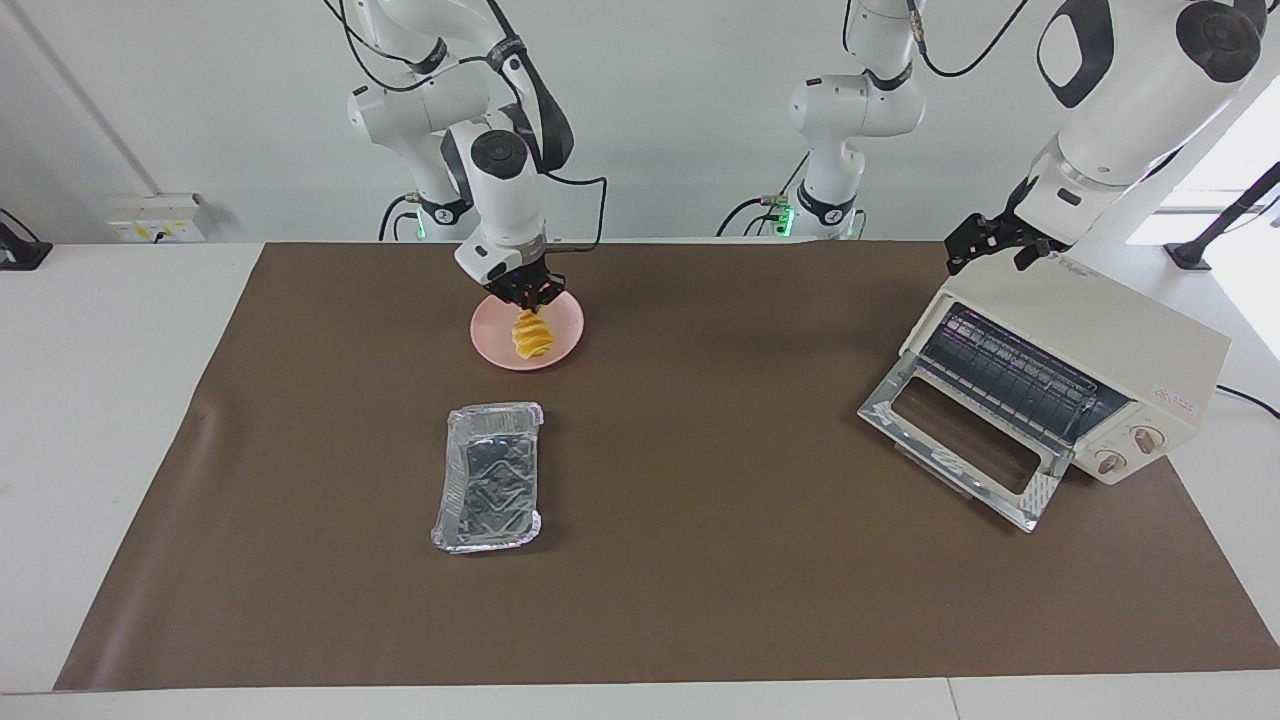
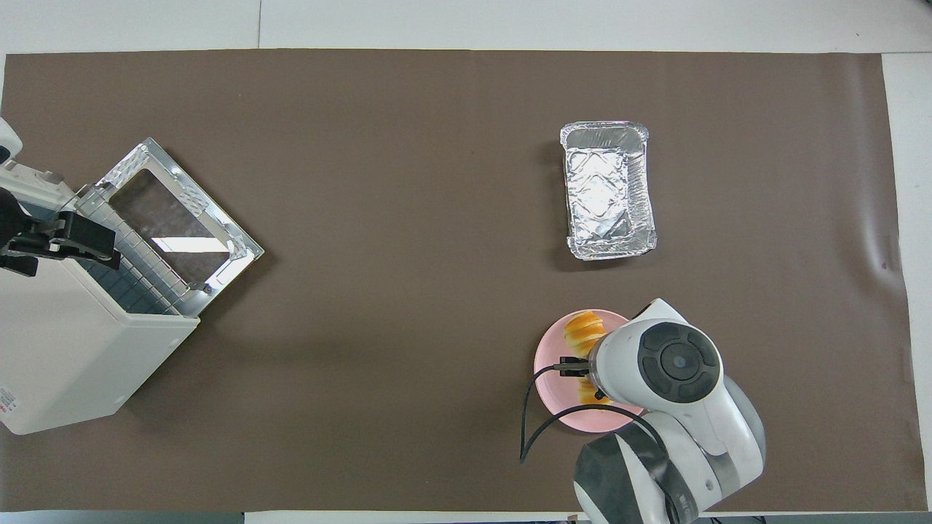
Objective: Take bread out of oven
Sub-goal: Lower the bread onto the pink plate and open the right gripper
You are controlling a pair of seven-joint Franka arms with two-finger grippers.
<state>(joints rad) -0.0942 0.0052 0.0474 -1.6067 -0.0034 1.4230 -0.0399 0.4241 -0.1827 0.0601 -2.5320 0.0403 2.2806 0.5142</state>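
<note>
The bread (image 1: 531, 338), a ridged golden-yellow loaf, lies level in my right gripper (image 1: 530, 298), which is shut on its middle. It is over the pink plate (image 1: 567, 325); I cannot tell whether it touches the plate. In the overhead view the bread (image 2: 582, 329) shows partly under the right arm, above the plate (image 2: 551, 364). The cream-white oven (image 1: 1130, 330) stands at the left arm's end of the table with its glass door (image 1: 960, 440) dropped open and a bare wire rack inside. My left gripper (image 1: 985, 242) waits open at the oven's top edge (image 2: 73, 349).
An empty silver foil tray (image 1: 490, 478) lies on the brown mat, farther from the robots than the plate. It also shows in the overhead view (image 2: 606, 191). A black cable loops from the right wrist beside the plate.
</note>
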